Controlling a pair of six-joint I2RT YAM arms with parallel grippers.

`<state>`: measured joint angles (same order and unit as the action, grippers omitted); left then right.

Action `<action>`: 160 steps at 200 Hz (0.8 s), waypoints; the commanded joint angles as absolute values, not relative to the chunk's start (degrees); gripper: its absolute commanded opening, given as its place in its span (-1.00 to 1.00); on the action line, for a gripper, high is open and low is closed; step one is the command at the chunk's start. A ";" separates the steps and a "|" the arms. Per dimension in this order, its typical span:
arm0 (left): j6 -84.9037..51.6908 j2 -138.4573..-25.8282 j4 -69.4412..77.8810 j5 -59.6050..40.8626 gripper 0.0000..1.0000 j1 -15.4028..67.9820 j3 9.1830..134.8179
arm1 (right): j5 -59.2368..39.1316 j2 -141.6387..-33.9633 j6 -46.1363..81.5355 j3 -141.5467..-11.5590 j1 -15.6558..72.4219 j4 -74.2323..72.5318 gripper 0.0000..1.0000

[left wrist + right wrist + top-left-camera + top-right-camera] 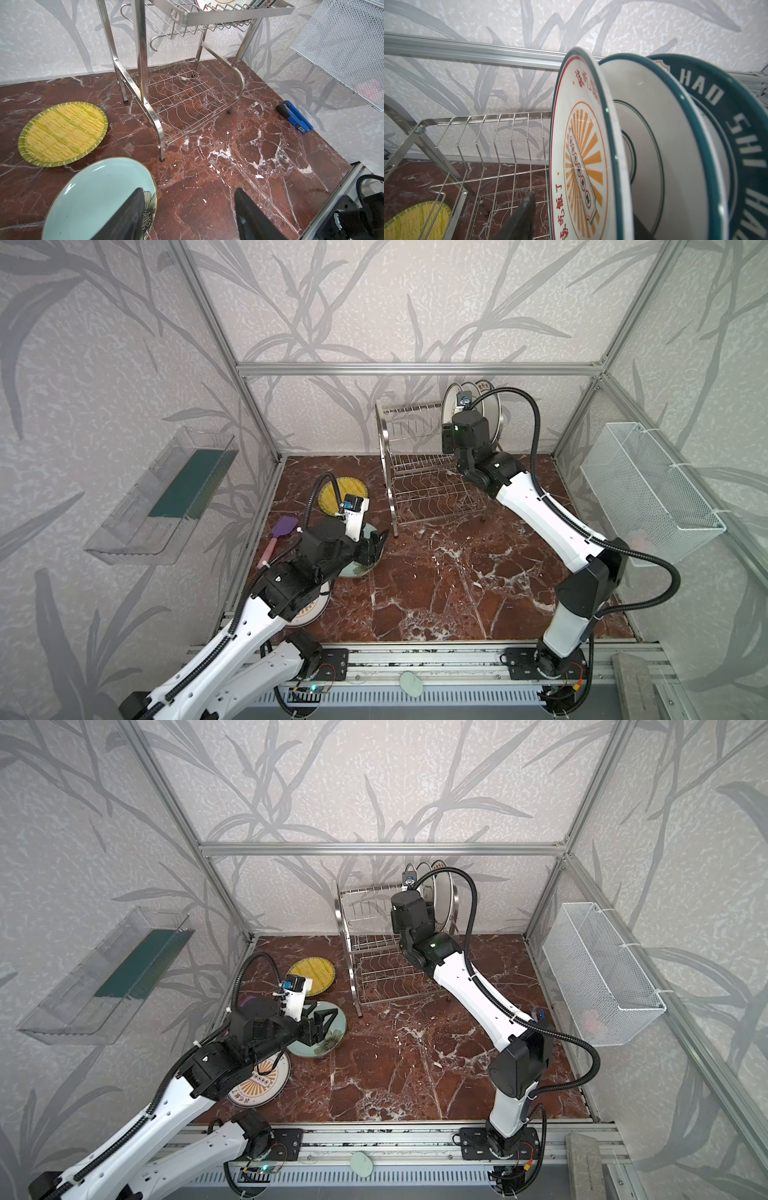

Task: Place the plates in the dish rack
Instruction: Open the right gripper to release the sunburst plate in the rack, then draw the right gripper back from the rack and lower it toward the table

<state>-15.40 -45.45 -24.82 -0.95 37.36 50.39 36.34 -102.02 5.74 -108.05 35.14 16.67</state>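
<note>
I see a red marble tabletop [457,593] with leaf-patterned walls [332,302] all round. My left gripper [189,190] hangs part open and holds nothing, one finger over the teal plate [99,197] lying flat. The yellow plate [62,133] lies beyond it, beside the dish rack [415,472]. My right gripper [583,209] straddles the sunburst plate [579,145], upright in the rack's upper shelf. A gap shows at one finger, so the jaws look parted, though the other finger is mostly hidden.

2 white arms [536,506], black joints [590,589], black corrugated cables [535,427], green indicator light [434,945].
</note>
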 commanded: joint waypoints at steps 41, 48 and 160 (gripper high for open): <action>-14.56 -45.35 -25.07 0.08 0.34 37.28 50.90 | 35.33 -98.10 4.94 -109.70 34.96 16.23 0.29; -14.60 -45.43 -25.21 0.26 0.34 37.27 51.11 | 35.25 -98.09 4.71 -109.73 34.98 16.25 0.29; -14.03 -44.82 -29.41 3.15 0.34 37.27 53.74 | 36.31 -92.06 -0.17 -108.21 36.49 14.06 0.54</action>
